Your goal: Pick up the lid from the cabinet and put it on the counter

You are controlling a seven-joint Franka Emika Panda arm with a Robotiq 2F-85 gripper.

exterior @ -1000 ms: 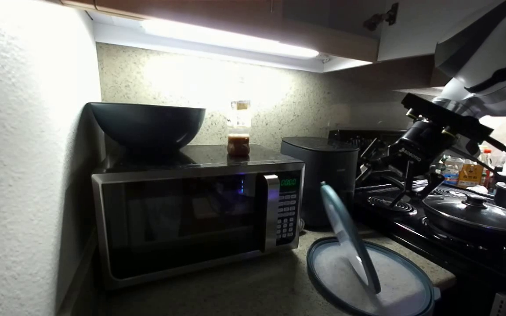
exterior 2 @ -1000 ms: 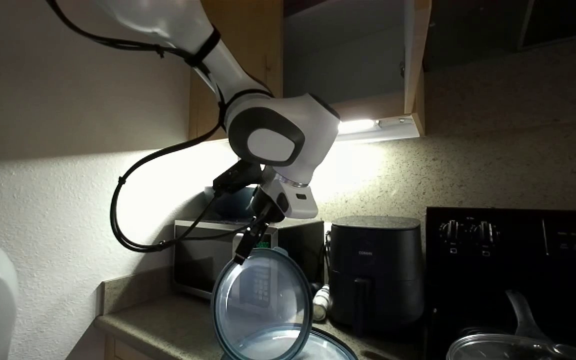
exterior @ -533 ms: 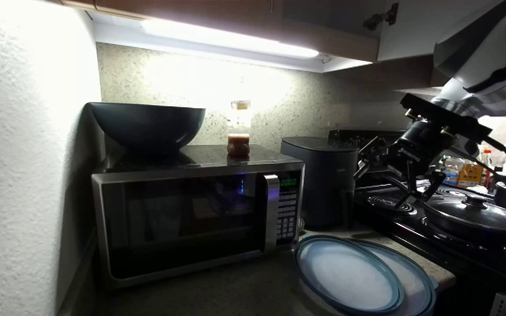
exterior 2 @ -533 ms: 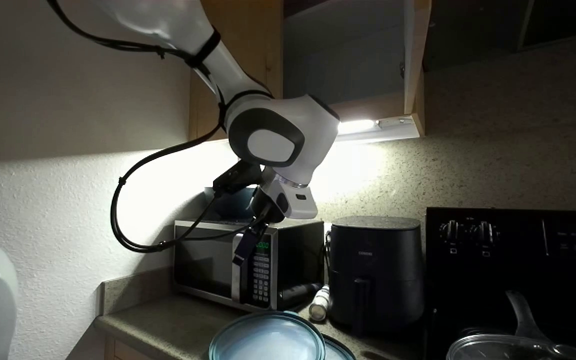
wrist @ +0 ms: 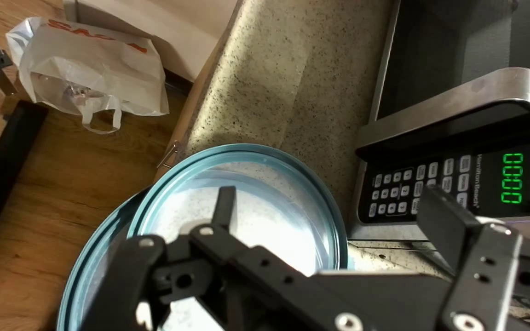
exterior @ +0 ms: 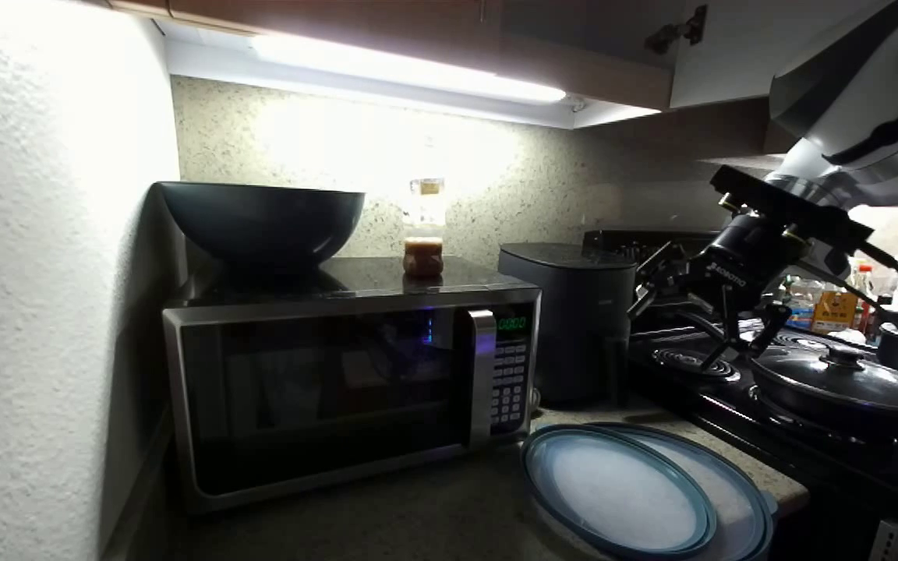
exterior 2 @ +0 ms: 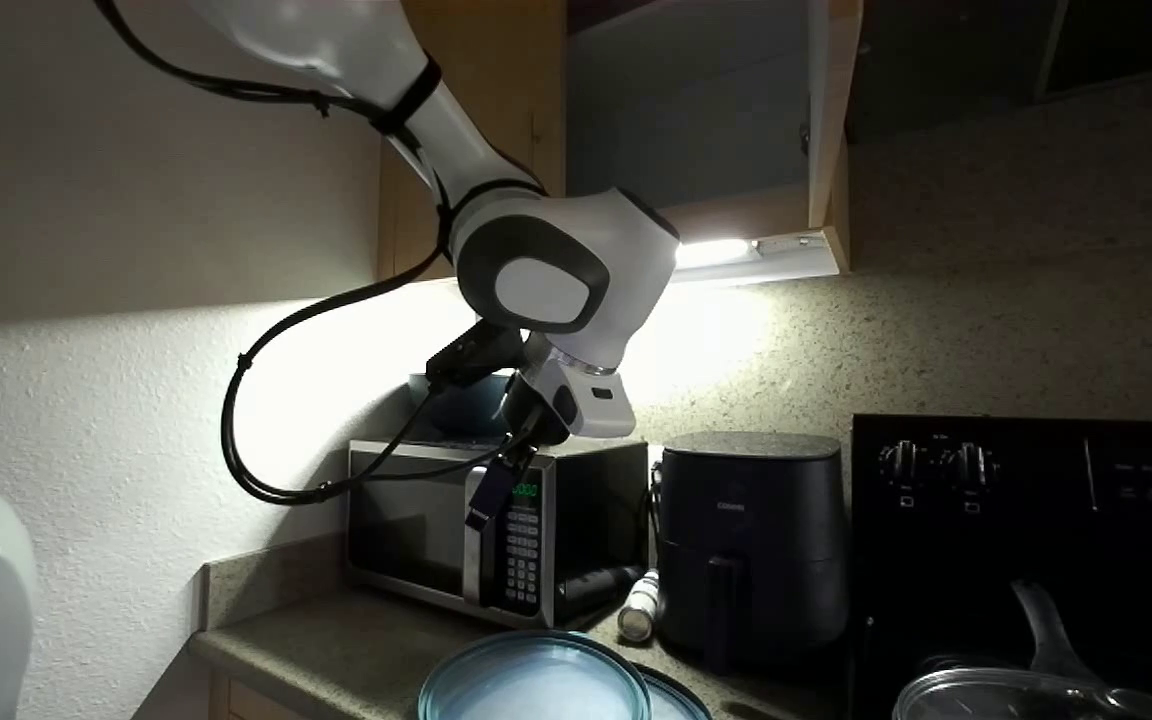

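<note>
The lid (exterior: 620, 491), a pale see-through disc with a bluish-grey rim, lies nearly flat on a near-identical disc (exterior: 749, 499) at the counter's (exterior: 340, 518) front edge. Both discs also show in the other exterior view, the lid (exterior 2: 536, 685) partly cut off by the frame. My gripper (exterior: 675, 339) hangs above the lid, apart from it. In the wrist view the gripper (wrist: 334, 202) is wide open with nothing between its fingers, and the lid (wrist: 283, 207) lies below them. The cabinet (exterior 2: 736, 212) overhead has its door open.
A microwave (exterior: 340, 397) stands behind the lid, with a dark bowl (exterior: 262, 226) and a bottle (exterior: 423, 249) on top. A black air fryer (exterior 2: 751, 560) stands beside it. The stove with a lidded pan (exterior: 846, 382) is to the side. A plastic bag (wrist: 90, 69) is on the floor.
A second ago the lid stood steeply tilted over the other disc, its top edge by my fingers. It has dropped down flat onto that disc. My fingers have spread slightly; the arm is nearly still.
</note>
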